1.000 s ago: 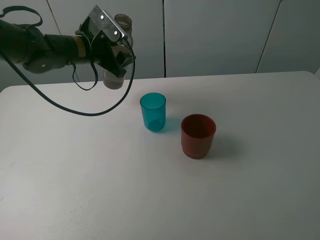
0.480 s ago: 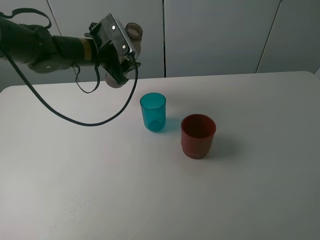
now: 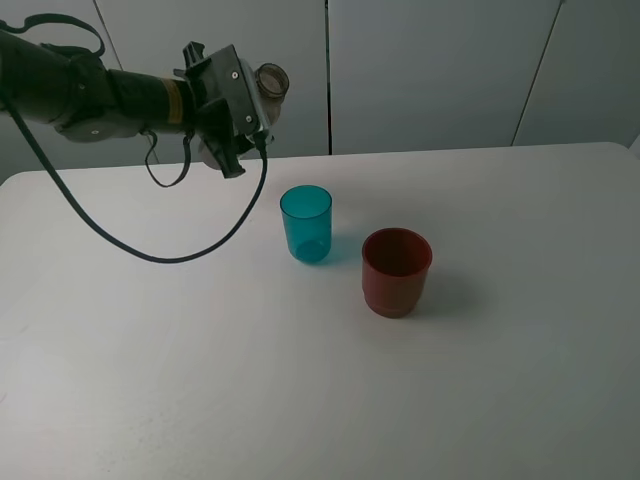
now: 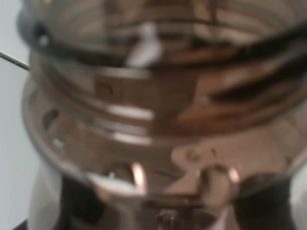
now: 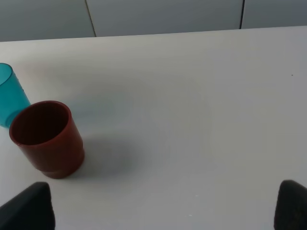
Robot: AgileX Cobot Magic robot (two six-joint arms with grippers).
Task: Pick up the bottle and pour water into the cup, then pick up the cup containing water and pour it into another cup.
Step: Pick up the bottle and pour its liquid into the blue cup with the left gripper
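My left gripper [image 3: 233, 112] is shut on the bottle [image 3: 268, 82], held in the air over the table's back left. The bottle lies tilted well over, its open threaded neck pointing right toward the cups. Its brownish neck [image 4: 158, 110] fills the left wrist view. The teal cup [image 3: 306, 223] stands upright near the table's middle, below and to the right of the bottle's mouth. The dark-red cup [image 3: 397, 271] stands just right of it and nearer the front, also seen as the red cup [image 5: 46, 137] beside the teal cup [image 5: 9, 94]. My right gripper [image 5: 160, 209] is open, well clear of the red cup.
The white table [image 3: 500, 380] stretches around the cups, with its back edge along a grey panelled wall [image 3: 430, 70]. A black cable [image 3: 150, 245] hangs from the left arm down over the table's left part.
The left arm has rolled the bottle from near upright to lying well over, neck swinging right toward the cups. Both cups stand where they were.
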